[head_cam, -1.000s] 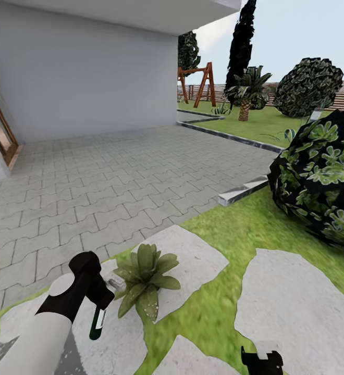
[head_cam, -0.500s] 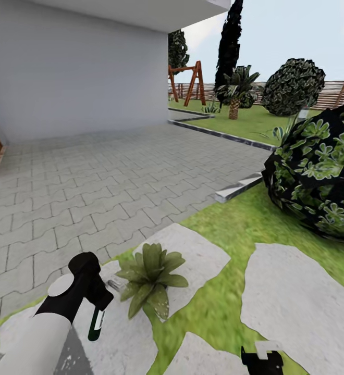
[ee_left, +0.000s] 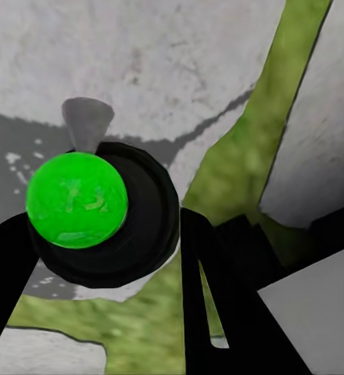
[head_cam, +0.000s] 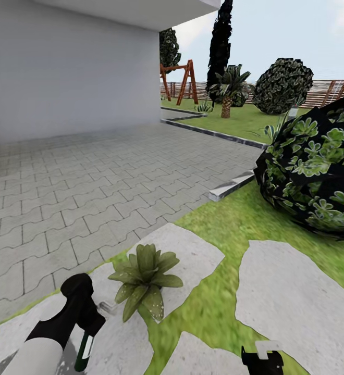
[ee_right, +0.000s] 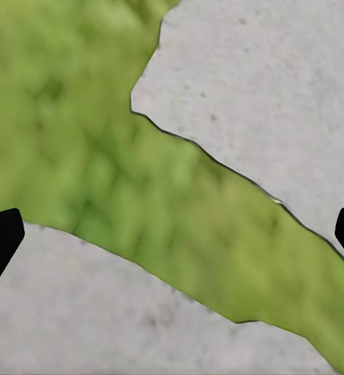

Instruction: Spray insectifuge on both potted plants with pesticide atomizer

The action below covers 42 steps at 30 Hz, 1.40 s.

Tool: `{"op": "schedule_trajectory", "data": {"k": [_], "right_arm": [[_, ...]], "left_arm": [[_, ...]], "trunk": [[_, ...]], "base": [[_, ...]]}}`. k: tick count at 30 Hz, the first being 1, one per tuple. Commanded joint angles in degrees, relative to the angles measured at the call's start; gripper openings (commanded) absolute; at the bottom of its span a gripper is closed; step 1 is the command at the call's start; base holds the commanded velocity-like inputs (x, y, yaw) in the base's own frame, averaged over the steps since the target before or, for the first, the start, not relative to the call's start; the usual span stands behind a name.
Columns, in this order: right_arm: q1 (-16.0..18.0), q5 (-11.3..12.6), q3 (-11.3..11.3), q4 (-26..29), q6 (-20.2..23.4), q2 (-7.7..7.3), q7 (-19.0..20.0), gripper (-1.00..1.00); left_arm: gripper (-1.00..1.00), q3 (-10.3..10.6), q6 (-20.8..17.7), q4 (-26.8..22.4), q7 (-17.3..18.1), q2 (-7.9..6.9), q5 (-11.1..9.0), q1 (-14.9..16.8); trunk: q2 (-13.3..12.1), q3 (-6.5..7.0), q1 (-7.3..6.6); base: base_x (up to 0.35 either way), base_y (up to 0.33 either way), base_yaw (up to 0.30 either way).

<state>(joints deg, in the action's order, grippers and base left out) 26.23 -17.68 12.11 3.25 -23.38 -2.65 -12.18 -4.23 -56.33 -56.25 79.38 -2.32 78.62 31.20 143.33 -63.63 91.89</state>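
My left gripper (head_cam: 87,319) is shut on the pesticide atomizer (head_cam: 83,353), a dark green bottle with a pale stripe that hangs below the fingers. Its grey nozzle (head_cam: 107,307) points at a potted plant (head_cam: 143,281), a low green rosette standing on a stepping stone (head_cam: 193,255) in the garden, a short gap away. In the left wrist view the atomizer's green round end (ee_left: 77,199) sits between the black fingers (ee_left: 219,312), with the grey nozzle (ee_left: 86,121) beyond. My right gripper (head_cam: 262,359) hangs low over grass, open and empty (ee_right: 172,238).
A huge dark bush with pale-patterned leaves (head_cam: 312,172) stands at the right. Grey paving (head_cam: 88,182) and a house wall (head_cam: 73,67) lie to the left and ahead, edged by a stone curb (head_cam: 234,185). Far back are a swing frame (head_cam: 180,83), a palm (head_cam: 226,91) and a slat fence (head_cam: 333,91).
The camera has turned, sliding the background leftward. My left gripper with the atomizer has dropped lower and back, away from the potted plant. The right gripper holds its place.
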Motion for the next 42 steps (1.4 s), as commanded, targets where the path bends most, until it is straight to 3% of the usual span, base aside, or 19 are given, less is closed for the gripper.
{"op": "schedule_trajectory", "data": {"k": [1,13,17,25,42], "right_arm": [[0.0,-0.6,0.4,-0.1,-0.2,-0.02,-0.2,1.00],[0.0,-0.6,0.5,-0.1,-0.2,0.02,-0.3,1.00],[0.0,-0.6,0.5,-0.1,-0.2,0.02,-0.3,1.00],[0.0,-0.6,0.5,-0.1,-0.2,0.02,-0.3,1.00],[0.0,-0.6,0.5,-0.1,-0.2,0.02,-0.3,1.00]], "left_arm": [[-1.00,-0.2,-0.6,0.0,0.5,0.02,0.5,0.0],[-1.00,-0.2,-0.5,1.4,0.0,1.15,0.5,-3.4],[-1.00,-0.5,-0.5,1.2,-1.9,0.57,0.5,-3.6],[-1.00,-0.4,-0.5,0.6,-2.5,1.26,0.5,-3.5],[-1.00,-0.5,-0.5,-2.6,-2.6,1.20,0.5,-3.5]], "trunk": [[0.0,-0.05,-0.01],[0.0,-0.05,-0.01],[0.0,-0.05,-0.01],[0.0,-0.05,-0.01],[0.0,-0.05,-0.01]], "base": [[0.000,0.000,0.000],[0.000,0.000,0.000],[0.000,0.000,-0.048],[0.000,0.013,-0.183],[0.000,0.278,-0.049]]}}
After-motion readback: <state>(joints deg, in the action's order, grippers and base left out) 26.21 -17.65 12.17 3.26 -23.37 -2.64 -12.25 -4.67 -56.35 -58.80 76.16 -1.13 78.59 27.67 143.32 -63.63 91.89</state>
